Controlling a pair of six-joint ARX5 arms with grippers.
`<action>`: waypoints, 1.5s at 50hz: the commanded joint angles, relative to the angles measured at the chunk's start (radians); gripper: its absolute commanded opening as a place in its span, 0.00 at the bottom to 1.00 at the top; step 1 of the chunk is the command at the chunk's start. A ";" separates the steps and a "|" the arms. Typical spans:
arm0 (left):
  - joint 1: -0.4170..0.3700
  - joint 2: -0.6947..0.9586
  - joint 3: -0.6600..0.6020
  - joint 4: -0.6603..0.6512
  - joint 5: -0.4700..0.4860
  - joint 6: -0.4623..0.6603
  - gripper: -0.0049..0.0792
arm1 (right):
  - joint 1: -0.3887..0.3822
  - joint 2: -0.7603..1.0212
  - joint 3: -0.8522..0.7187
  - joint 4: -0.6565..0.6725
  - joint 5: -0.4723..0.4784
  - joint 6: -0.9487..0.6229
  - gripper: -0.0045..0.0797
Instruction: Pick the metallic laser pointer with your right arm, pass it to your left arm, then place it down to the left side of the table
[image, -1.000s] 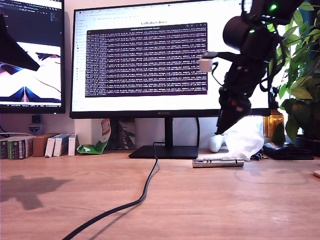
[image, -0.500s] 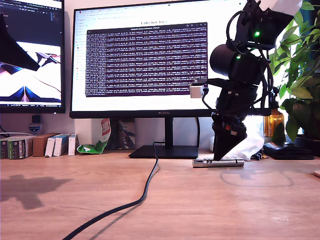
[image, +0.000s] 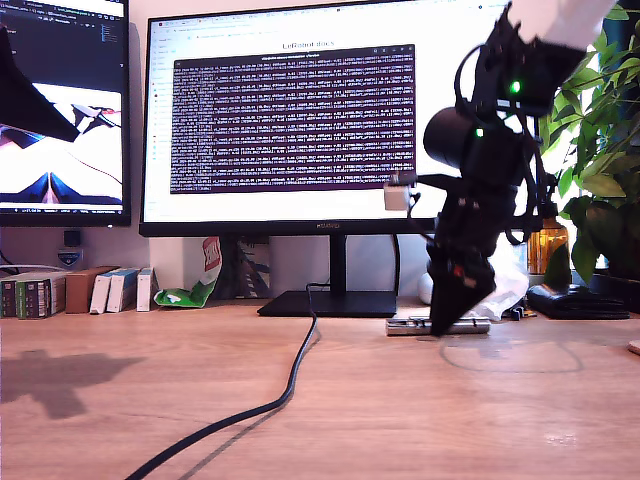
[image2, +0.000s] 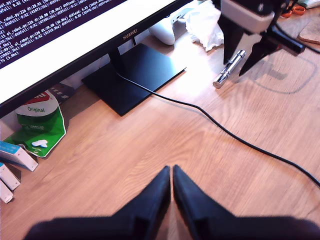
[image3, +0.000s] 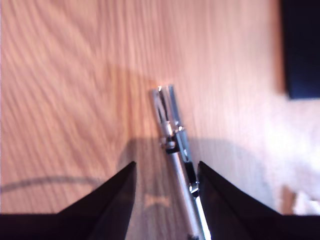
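My second gripper points down at the exterior view's right, its black fingers spread apart astride the slim shiny silver metallic laser pointer, which lies flat on the light-brown wood-grain surface, just before the black monitor stand. My first gripper hangs above bare wood near the long black cable, fingers pressed together, empty.

My first gripper tips pressed together, hovering above bare wood tabletop. Black cable runs from monitor stand across tabletop. Far side: my second gripper pointing down, tips straddling metallic laser pointer, which lies flat. White crumpled tissue beyond pointer. Green-white packet under monitor.
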 joint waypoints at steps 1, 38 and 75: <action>-0.003 0.009 0.003 0.008 -0.001 0.008 0.04 | -0.008 0.032 0.004 0.002 -0.004 0.015 0.46; -0.003 0.009 0.003 0.057 -0.011 0.008 0.04 | -0.029 0.037 0.004 0.020 -0.043 0.086 0.04; -0.003 0.116 0.003 0.367 0.220 -0.477 0.38 | 0.161 0.012 0.310 -0.040 -0.337 0.521 0.04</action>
